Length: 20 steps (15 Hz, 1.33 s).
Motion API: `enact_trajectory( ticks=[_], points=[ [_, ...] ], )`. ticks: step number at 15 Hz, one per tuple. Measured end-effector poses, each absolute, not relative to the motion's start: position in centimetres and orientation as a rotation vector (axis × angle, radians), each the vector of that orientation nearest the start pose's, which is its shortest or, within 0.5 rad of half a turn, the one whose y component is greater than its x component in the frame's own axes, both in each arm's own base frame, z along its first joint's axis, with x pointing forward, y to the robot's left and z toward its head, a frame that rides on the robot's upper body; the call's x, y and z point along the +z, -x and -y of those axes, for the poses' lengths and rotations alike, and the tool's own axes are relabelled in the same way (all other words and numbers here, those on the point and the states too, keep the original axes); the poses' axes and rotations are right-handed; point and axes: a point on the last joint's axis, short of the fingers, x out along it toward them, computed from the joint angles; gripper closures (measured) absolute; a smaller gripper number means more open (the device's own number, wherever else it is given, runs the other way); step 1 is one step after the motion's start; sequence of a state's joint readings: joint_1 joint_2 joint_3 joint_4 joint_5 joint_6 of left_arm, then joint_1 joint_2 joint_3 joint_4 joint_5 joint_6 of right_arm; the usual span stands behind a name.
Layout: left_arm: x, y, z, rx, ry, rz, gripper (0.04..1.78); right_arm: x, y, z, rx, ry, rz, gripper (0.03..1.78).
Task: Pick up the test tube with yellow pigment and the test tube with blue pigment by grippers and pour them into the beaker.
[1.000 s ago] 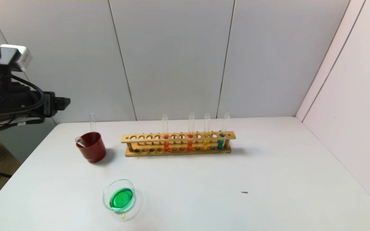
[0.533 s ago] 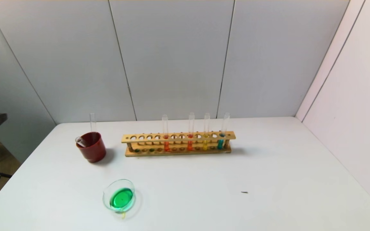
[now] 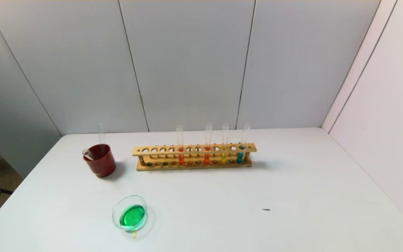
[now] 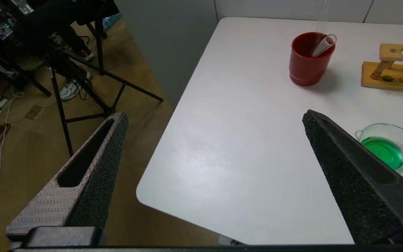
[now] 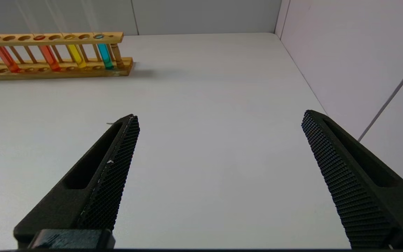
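The beaker (image 3: 130,213) stands near the table's front left and holds green liquid; it also shows in the left wrist view (image 4: 387,147). No tube with pale lemon or bright cyan liquid is in view. Two empty clear tubes (image 3: 100,134) stand in the dark-red cup (image 3: 100,161). My left gripper (image 4: 215,113) is open and empty above the table's front left corner. My right gripper (image 5: 219,114) is open and empty above the right part of the table. Neither gripper shows in the head view.
A wooden rack (image 3: 194,155) at the back middle holds an orange, a red-orange, a golden-yellow (image 3: 224,154) and a teal tube (image 3: 240,154). A small dark speck (image 3: 266,209) lies front right. A tripod (image 4: 82,80) stands on the floor left of the table.
My left arm, seen at the head view's left edge a second ago, has drawn back out of that view. The things on the table have not moved.
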<state>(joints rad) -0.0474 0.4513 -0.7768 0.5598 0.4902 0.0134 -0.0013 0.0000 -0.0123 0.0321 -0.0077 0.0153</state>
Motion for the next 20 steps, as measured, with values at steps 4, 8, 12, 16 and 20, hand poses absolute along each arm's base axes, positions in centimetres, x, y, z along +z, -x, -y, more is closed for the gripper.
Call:
enact_trajectory(
  ticks=[4, 8, 12, 16, 20],
  points=[
    [18.9, 5.7, -0.9, 0.407, -0.081, -0.184, 0.07, 7.5, 2.4, 0.0, -0.010, -0.015, -0.020, 0.11],
    [13.9, 5.2, -0.5, 0.224, -0.077, -0.127, 0.07, 7.5, 2.4, 0.0, -0.010, -0.015, -0.020, 0.11],
    [9.5, 3.1, -0.1, 0.060, -0.127, -0.034, 0.07, 7.6, 2.4, 0.0, -0.010, -0.015, -0.019, 0.11],
    [7.9, 2.4, 0.1, -0.015, -0.096, 0.009, 0.07, 7.6, 2.4, 0.0, -0.010, -0.015, -0.020, 0.11],
    [7.6, 2.3, 0.0, -0.005, -0.008, 0.002, 0.07, 7.6, 2.4, 0.0, -0.010, -0.015, -0.020, 0.11]
  ],
)
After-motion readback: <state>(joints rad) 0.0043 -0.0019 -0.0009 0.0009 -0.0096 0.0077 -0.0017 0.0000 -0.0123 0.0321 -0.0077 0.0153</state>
